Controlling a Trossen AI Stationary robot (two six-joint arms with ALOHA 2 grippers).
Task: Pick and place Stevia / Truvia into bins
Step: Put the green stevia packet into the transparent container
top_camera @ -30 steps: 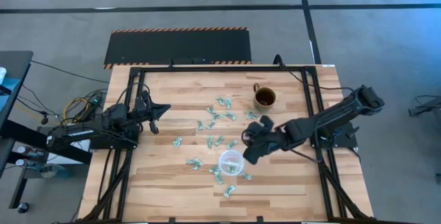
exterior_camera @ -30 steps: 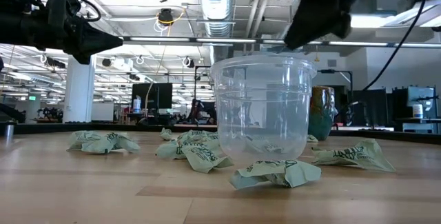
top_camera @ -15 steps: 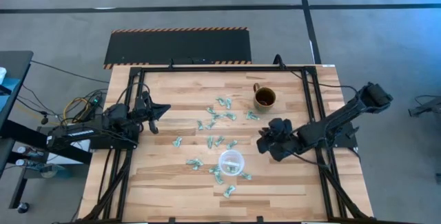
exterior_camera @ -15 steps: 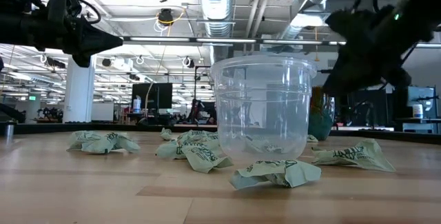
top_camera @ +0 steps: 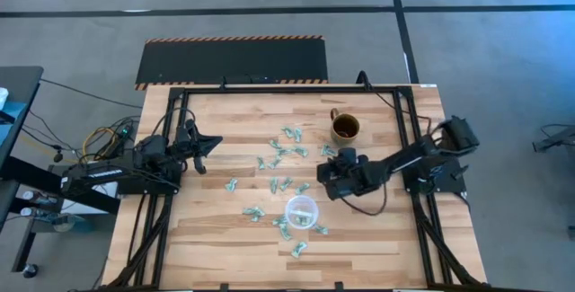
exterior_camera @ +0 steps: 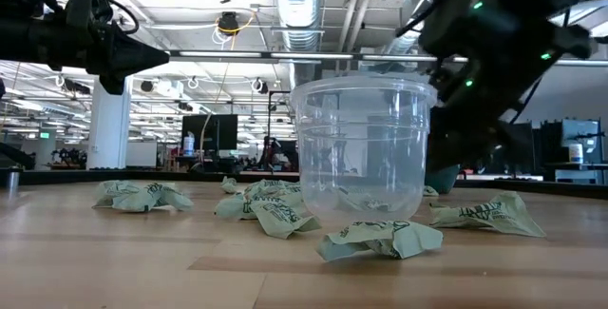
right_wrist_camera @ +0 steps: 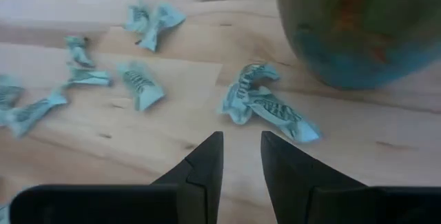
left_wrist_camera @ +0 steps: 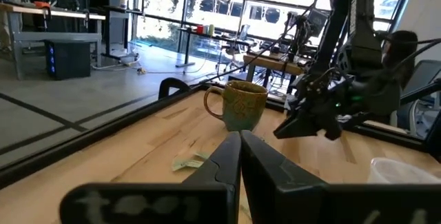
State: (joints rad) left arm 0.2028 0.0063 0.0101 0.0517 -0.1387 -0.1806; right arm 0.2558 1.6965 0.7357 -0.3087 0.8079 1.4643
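Note:
Many crumpled pale green sachets (top_camera: 280,162) lie scattered on the wooden table (top_camera: 207,229). The clear plastic cup (top_camera: 302,211) stands upright near the front middle and is large in the low view (exterior_camera: 363,147). My right gripper (top_camera: 329,172) is open and empty, low over the table between the cup and the green mug (top_camera: 345,128). One sachet (right_wrist_camera: 265,107) lies just ahead of its fingertips (right_wrist_camera: 241,148). My left gripper (top_camera: 212,142) is shut and empty, hovering at the table's left side (left_wrist_camera: 240,141).
The green handled mug (right_wrist_camera: 365,24) with dark contents stands close to the right gripper on its far side. A few sachets (top_camera: 296,247) lie around the cup's base. Dark metal frame rails (top_camera: 409,148) run along the table's edges.
My right gripper has left its place above the cup's rim. It first went toward the table's right edge, then came back toward the far left and down, ending near the mug over a sachet. The cup and sachets have stayed put.

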